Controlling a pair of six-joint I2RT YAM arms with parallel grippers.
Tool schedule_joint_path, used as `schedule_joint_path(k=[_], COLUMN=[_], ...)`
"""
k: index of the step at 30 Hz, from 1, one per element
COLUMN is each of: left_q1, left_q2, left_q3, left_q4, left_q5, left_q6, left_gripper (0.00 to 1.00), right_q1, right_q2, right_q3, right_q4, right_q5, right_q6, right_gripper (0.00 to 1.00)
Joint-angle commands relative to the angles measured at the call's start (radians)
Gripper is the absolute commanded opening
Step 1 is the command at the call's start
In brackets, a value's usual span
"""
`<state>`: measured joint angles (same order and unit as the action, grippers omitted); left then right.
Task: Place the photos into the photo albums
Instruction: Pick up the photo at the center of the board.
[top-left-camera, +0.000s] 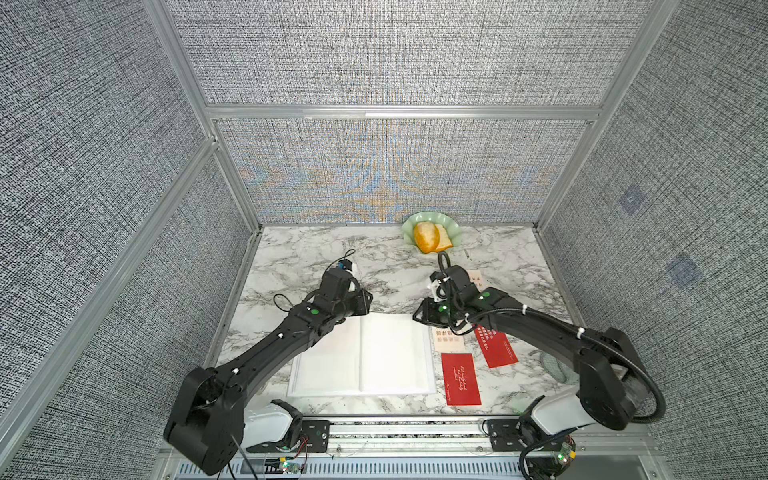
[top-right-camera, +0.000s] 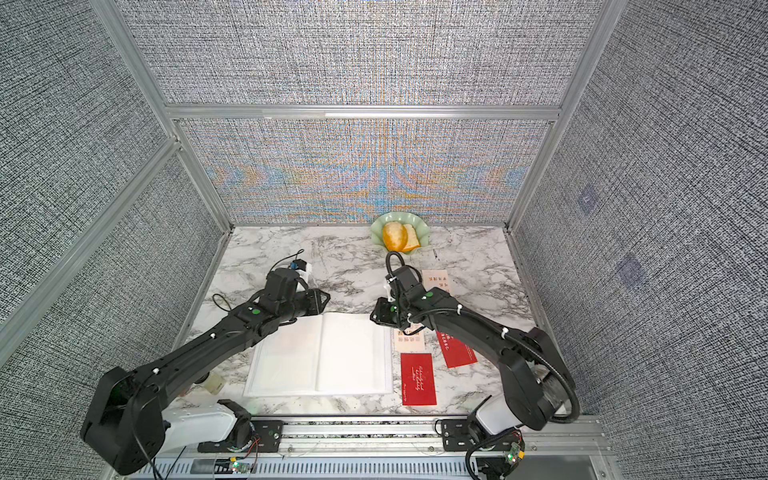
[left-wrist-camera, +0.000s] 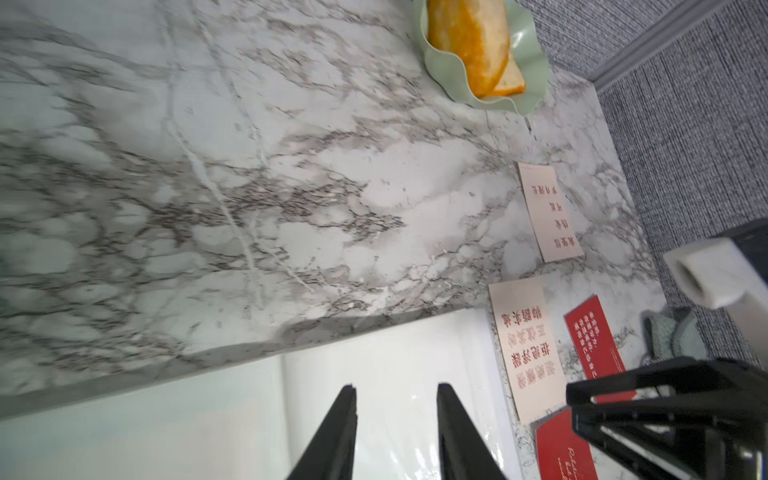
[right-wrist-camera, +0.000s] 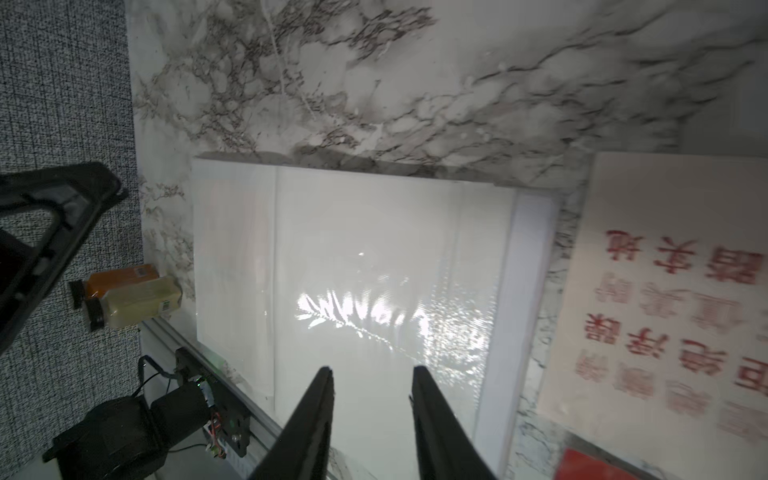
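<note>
The photo album (top-left-camera: 365, 361) lies open on the marble table, showing blank white glossy pages. Beside it on the right lie photos: a cream card with red characters (top-left-camera: 445, 340), partly under the right arm, and two red cards (top-left-camera: 461, 379) (top-left-camera: 500, 353). Another cream card (top-right-camera: 436, 280) lies farther back. My left gripper (left-wrist-camera: 397, 390) hovers open by the middle of the album's far edge, nothing between its fingers. My right gripper (right-wrist-camera: 372, 372) hovers open over the album's far right part (right-wrist-camera: 374, 249), also empty, with the cream card (right-wrist-camera: 665, 291) beside it.
A pale green plate (top-left-camera: 455, 232) with bread stands at the back wall. Small bottles (right-wrist-camera: 133, 299) sit at the table's left front corner. A green mesh item (top-left-camera: 557, 370) lies under the right arm. Fabric walls enclose three sides; a metal rail (top-left-camera: 407, 432) runs along the front.
</note>
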<state>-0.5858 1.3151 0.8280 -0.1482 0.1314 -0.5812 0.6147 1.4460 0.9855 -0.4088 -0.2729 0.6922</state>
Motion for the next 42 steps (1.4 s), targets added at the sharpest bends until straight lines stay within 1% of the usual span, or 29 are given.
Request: schedule_joint_path(k=[1,7,11,16,22,28,42], left_q1=[-0.055,-0.173,-0.239,-0.3,-0.331,-0.353,-0.361], left_q2=[0.072,0.265,0.416,0.531,0.58,0.625,0.668], left_q3=[0.041,0.17,0.309,0.386,0.42,0.443,0.46], left_q4=[0.088,0.114,0.033,0.033,0.027,-0.004,-0.044], left_q5=[0.029,0.069,0.092,0.12,0.123,0.125,0.107], left_q6=[-0.011,-0.021,-0.035,-0.045,-0.053,-0.054,-0.06], left_gripper=[0.35,0.35,0.35,0.34,0.33,0.27,0.27], right_q1=[-0.067,-0.211,-0.301,-0.339,-0.348,-0.348,-0.346], right_q2=[-0.072,-0.167,-0.18,-0.159,-0.108,-0.047,0.066], right_q3=[-0.049,-0.156,-0.224,-0.263,-0.271,-0.265,-0.22], right_q4=[-0.092,-0.164,-0.15,-0.109,-0.066,-0.026,0.024], right_q5=[0.059,0.093,0.07,0.056,0.048,0.04,0.041], right_q6=[-0.044,-0.089,-0.112,-0.12,-0.129,-0.134,-0.143], right_gripper=[0.39,0.41,0.43,0.45,0.45,0.45,0.45])
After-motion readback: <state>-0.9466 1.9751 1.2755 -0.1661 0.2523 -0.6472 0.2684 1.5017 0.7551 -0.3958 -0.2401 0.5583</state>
